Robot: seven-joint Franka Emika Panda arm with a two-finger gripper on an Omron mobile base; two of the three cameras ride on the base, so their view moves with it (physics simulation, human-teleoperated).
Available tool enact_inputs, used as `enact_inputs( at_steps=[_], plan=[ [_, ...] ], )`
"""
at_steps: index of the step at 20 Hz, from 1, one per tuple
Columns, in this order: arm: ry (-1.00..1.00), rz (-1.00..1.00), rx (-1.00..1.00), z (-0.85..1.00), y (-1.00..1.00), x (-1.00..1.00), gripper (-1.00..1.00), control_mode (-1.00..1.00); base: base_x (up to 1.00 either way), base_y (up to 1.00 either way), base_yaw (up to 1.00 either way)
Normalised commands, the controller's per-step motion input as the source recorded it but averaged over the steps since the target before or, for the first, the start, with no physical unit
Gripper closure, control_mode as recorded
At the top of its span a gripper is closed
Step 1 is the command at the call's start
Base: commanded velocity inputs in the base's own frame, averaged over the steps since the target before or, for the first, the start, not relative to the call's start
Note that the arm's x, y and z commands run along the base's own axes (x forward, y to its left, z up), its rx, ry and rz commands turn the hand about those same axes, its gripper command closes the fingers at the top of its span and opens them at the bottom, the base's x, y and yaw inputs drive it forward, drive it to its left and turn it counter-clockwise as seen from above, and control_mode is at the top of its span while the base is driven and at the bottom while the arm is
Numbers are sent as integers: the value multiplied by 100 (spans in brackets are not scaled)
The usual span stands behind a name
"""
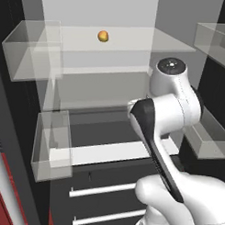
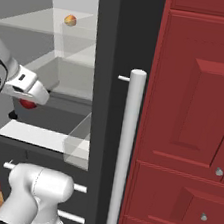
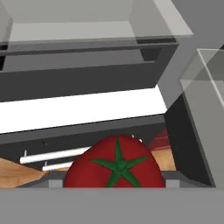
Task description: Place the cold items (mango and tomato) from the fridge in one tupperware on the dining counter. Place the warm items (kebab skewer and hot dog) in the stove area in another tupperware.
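**Tomato held at the open fridge, mango on the shelf above**

The end effector [image 2: 28,103] is at the fridge's lower level with the tomato [image 3: 114,162] close in front of the hand camera, stem upward. In the right base view a red patch, probably the same fruit, shows just beneath the white hand. The fingertips themselves show on either side of the tomato, so the fruit is held between them. The mango [image 1: 103,36] lies alone on the upper glass shelf [image 1: 130,41], well apart from the arm.

With the tomato in hand, the step is probably best done by drawing it straight back out, keeping it level, so that it clears the clear door bins [image 1: 51,144] and the shelf edges on either side. A firm but gentle hold suits a round, smooth fruit that could roll free.

Count: one tomato, one mango, one arm. The left base view shows two clear bins at left and two at right.
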Motion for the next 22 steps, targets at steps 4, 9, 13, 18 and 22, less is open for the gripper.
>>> enact_inputs(
  at_steps=[4, 9, 13, 18, 22],
  plan=[
    [2, 0, 0, -30, 0, -40, 100, -100, 0, 0, 0],
    [0, 0, 0, 0, 0, 0, 100, 100, -100, 6, -11],
    [0, 0, 0, 0, 0, 0, 100, 100, -87, 12, -39],
    [0, 0, 0, 0, 0, 0, 100, 100, -87, 5, -62],
    [0, 0, 0, 0, 0, 0, 100, 100, -89, 16, -59]
  ],
)
